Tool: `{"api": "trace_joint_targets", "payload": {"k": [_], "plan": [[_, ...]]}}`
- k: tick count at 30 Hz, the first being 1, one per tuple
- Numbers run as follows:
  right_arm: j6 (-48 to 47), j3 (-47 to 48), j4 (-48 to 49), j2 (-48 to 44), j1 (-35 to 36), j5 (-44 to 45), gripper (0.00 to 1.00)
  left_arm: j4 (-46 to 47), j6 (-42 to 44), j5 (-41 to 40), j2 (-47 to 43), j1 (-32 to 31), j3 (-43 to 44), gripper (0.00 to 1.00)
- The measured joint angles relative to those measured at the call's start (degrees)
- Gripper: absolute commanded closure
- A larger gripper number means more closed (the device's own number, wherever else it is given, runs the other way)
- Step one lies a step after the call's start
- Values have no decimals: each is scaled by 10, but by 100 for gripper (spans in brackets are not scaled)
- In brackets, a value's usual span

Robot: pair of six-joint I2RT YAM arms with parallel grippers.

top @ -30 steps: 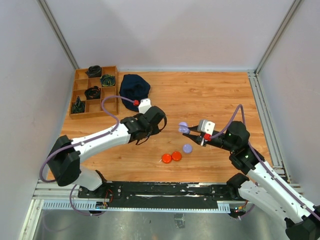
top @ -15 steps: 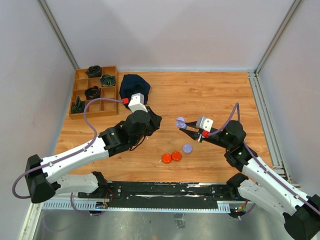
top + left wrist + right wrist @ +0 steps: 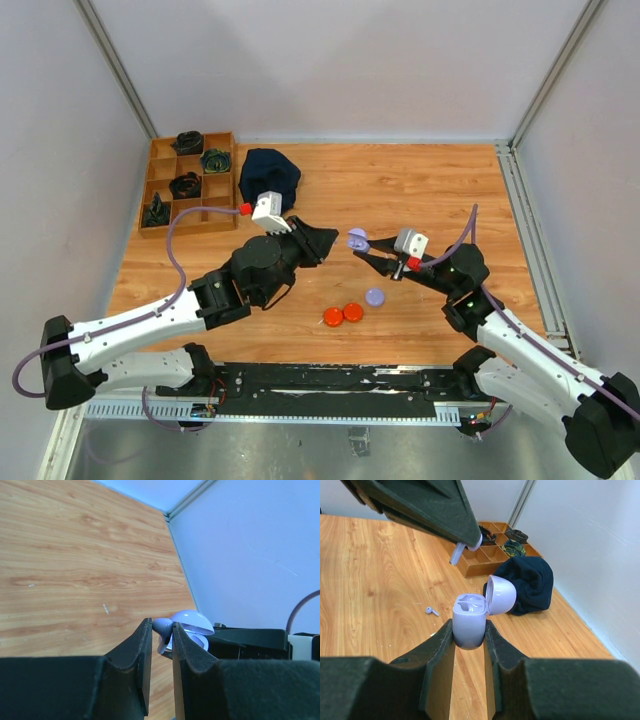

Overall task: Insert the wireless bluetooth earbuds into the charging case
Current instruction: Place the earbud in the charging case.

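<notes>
Lavender earbud (image 3: 161,626) and charging case (image 3: 469,622) hang close together above the wooden table (image 3: 420,190), which fills the middle of the top view. At the table's upper left stands a compartmented wooden tray (image 3: 185,230) with dark items in its cells. A dark blue cloth (image 3: 268,172) is bunched just to the tray's right.

The left gripper (image 3: 333,239) reaches in from the lower left and the right gripper (image 3: 368,252) from the lower right. Their tips are near each other at centre frame.

The right gripper's fingers (image 3: 445,640) are clamped on the sides of the case's lower body. The case stands upright, pale lavender and rounded. Its domed lid is hinged open toward the right, and an empty moulded pocket shows inside.

Two orange discs (image 3: 342,314) and one lavender disc (image 3: 375,297) lie on the wood below centre.

The left gripper's fingers (image 3: 142,645) pinch the lavender earbud at their very tips, bulb gripped and stem free. In the right wrist view it hangs up and left of the open case, not touching it. A second earbud (image 3: 431,611), equally pale, lies on the table left of the case.
</notes>
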Motion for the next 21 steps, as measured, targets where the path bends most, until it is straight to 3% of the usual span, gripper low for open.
{"api": "trace_joint_targets", "payload": {"k": [21], "plan": [[51,-13,58,1,1,8,93,103,-28,-21,51,-42,-7,95]]}}
